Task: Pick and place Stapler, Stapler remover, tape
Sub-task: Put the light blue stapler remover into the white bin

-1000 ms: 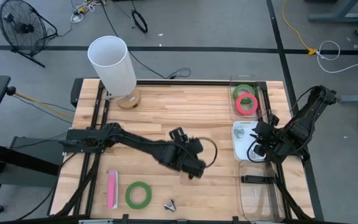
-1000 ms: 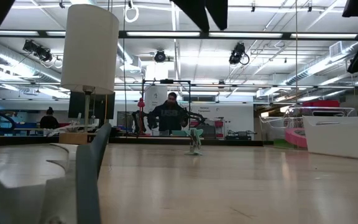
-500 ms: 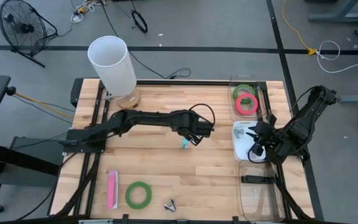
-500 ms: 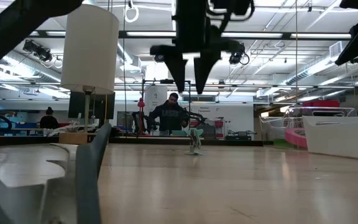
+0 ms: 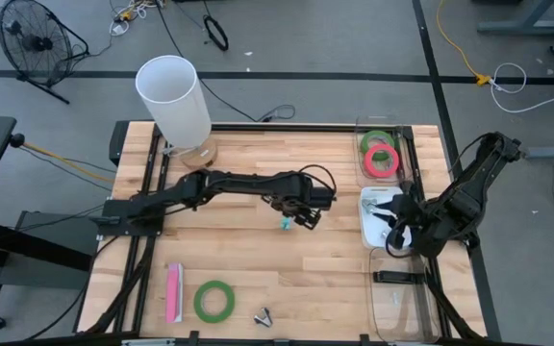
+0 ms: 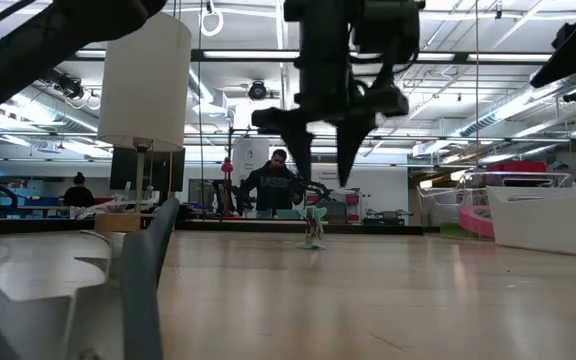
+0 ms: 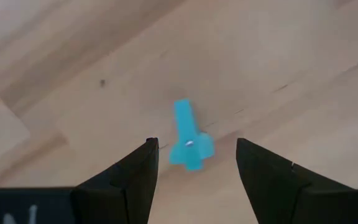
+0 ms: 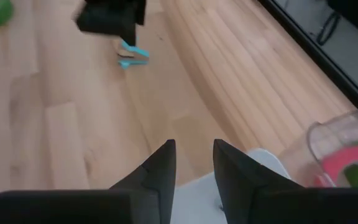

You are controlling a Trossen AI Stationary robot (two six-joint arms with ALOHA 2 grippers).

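A small blue stapler remover [image 5: 285, 223] lies on the wood table near its middle. It also shows in the left wrist view [image 7: 188, 140] and in the low view [image 6: 314, 228]. My left gripper [image 5: 296, 216] is open and hovers just above it, pointing down, with one finger on either side and not touching. My right gripper [image 5: 390, 213] is open and empty over a white tray [image 5: 371, 234] at the right. One green tape roll [image 5: 214, 300] lies flat near the front edge. A green roll and a red-pink roll [image 5: 381, 160] lie in a clear bin at the far right.
A pink stapler [image 5: 173, 293] and a small metal piece [image 5: 263, 315] lie near the front edge. A black stapler [image 5: 397, 277] lies in a clear bin at the near right. A tall white cylinder [image 5: 173, 96] stands at the far left. People show in the room behind.
My left gripper has swung from the near side of the table's middle toward the far edge, then come down over the blue stapler remover, which has stayed in place.
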